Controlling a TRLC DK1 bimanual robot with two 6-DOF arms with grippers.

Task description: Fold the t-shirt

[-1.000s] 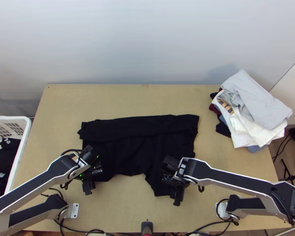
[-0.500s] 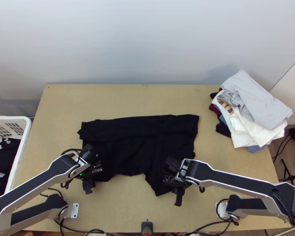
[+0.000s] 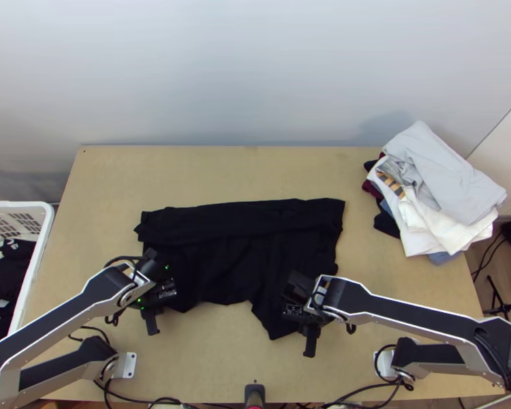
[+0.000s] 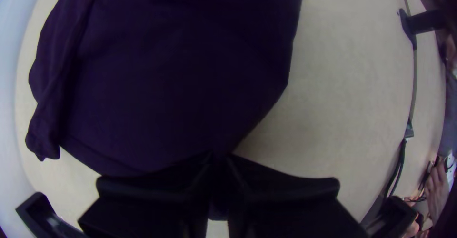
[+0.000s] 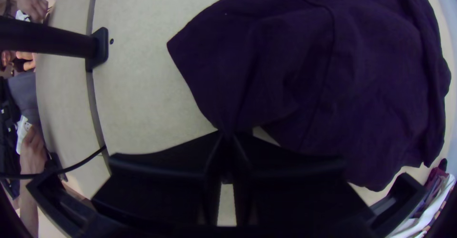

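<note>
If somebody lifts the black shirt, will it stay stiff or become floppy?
Probably floppy: the shirt lies in soft creases with an uneven near edge. It would likely sag between the left gripper and right gripper, as each pinches only a small part. The folded band along its far side may open, since it looks loose.

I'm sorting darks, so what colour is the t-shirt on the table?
The t-shirt is black, clearest in the top view.

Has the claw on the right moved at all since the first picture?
Hardly: in the top view, the right claw has stayed in almost the same place.
</note>
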